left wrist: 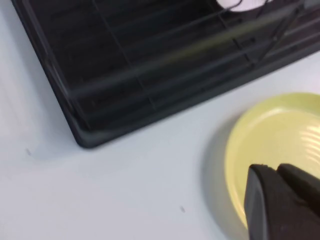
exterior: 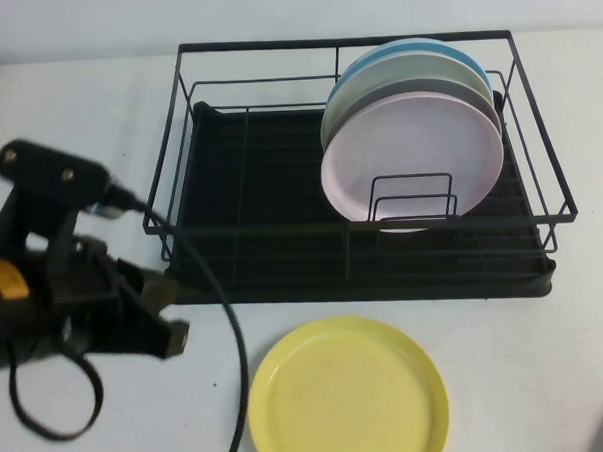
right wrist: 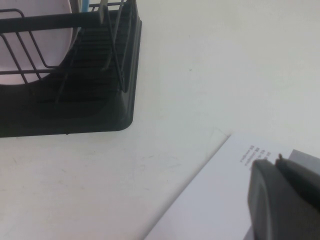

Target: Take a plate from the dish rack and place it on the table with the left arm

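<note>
The yellow plate [exterior: 349,394] lies flat on the white table [exterior: 76,106] in front of the black dish rack [exterior: 274,277]. My left gripper [exterior: 174,337] is shut and empty, just left of the plate and apart from it, near the rack's front left corner. In the left wrist view my left gripper [left wrist: 274,169] shows over the near edge of the plate [left wrist: 280,135], with the rack's corner [left wrist: 125,75] beyond. My right gripper [right wrist: 275,161] is shut and empty over a white sheet, right of the rack [right wrist: 90,100]; it is out of the high view.
A pale pink plate [exterior: 408,151] stands upright in the rack's right half, with grey and blue plates [exterior: 414,49] behind it. The left arm's loose black cable [exterior: 231,329] hangs over the table beside the yellow plate. A printed white sheet [right wrist: 220,200] lies at the table's right.
</note>
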You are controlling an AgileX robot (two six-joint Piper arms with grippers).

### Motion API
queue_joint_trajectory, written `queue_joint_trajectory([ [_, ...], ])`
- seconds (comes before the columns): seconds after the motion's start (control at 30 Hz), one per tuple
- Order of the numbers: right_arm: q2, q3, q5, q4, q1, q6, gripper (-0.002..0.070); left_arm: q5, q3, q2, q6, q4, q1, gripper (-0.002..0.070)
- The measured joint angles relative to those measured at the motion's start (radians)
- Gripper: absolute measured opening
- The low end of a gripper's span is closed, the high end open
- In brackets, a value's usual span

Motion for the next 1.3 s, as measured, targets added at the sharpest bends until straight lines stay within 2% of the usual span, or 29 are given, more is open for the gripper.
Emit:
queue_joint_trajectory([
  [0.13,0.0,0.0,0.0,0.0,0.0,0.0,-0.002,0.0,0.135,-0.132,-0.017,-0.074,0.0,0.0],
  [0.3,0.0,0.0,0.0,0.0,0.0,0.0,-0.0021,0.028,0.162,-0.28,-0.021,-0.09,0.0,0.0],
  [0.43,0.0,0.0,0.0,0.0,0.0,0.0,-0.002,0.043,0.162,-0.378,-0.045,0.014,0.0,0.0],
  [0.6,0.0,0.0,0.0,0.005,0.0,0.0,-0.002,0.033,0.181,-0.455,-0.164,0.111,0.0,-0.0001],
  [0.8,0.0,0.0,0.0,0.007,0.0,0.0,-0.002,-0.234,0.416,-0.567,-0.312,0.268,0.008,-0.0001],
  [0.93,0.0,0.0,0.0,0.007,0.0,0.0,-0.002,-0.453,0.615,-0.676,-0.436,0.316,0.091,-0.0001],
  [1.03,0.0,0.0,0.0,0.007,0.0,0.0,-0.002,-0.522,0.734,-0.769,-0.483,0.316,0.185,-0.0001],
  [1.13,0.0,0.0,0.0,0.007,0.0,0.0,-0.0021,-0.535,0.807,-0.872,-0.501,0.316,0.258,-0.0001],
  [1.3,0.0,0.0,0.0,0.007,0.0,0.0,-0.0021,-0.484,0.853,-1.042,-0.477,0.312,0.335,-0.0001],
])
